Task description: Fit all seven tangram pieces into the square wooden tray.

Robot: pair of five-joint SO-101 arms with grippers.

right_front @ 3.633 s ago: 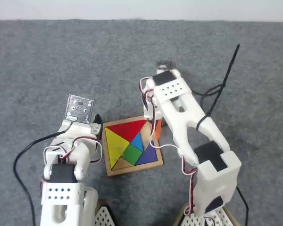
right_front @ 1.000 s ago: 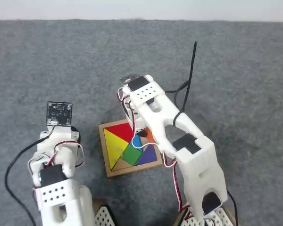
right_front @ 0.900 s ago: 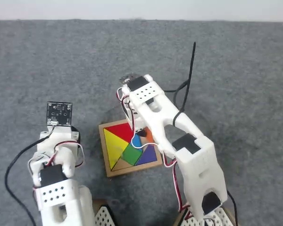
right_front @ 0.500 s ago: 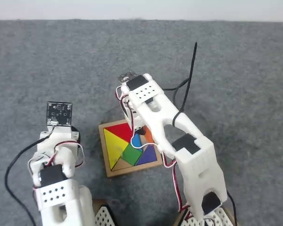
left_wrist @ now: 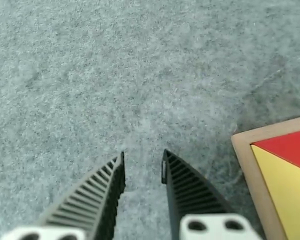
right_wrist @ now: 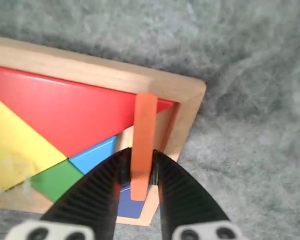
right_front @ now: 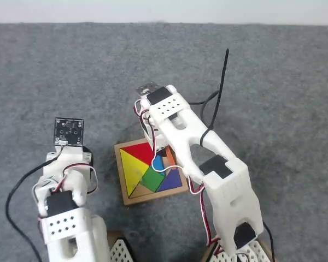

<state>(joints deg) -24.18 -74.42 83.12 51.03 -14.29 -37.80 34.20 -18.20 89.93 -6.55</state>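
Across the whole scene spreads a grey carpeted table [right_front: 273, 82], with both arms reaching in from its near edge. Leaning over the tray's right half is the right arm [right_front: 208, 158], while the left arm [right_front: 65, 185] stands well apart from it, just beside the tray's left side. Between the two arms the square wooden tray [right_front: 153, 197] lies flat on the carpet. Inside it a red triangle [right_front: 139, 151] runs along the far edge and a yellow triangle [right_front: 132, 169] along the left edge, the two touching. Beside them sit a green piece [right_front: 152, 179], a purple triangle [right_front: 174, 180] and a light blue piece [right_wrist: 97, 152]. Clamped tight in the right gripper [right_wrist: 140, 155] is the orange piece [right_wrist: 144, 135], standing on edge over the tray's far right corner; it crosses the red triangle's tip and reaches the rim, next to a strip of bare wood. Over bare carpet the left gripper [left_wrist: 143, 155] holds nothing, its jaws slightly parted.
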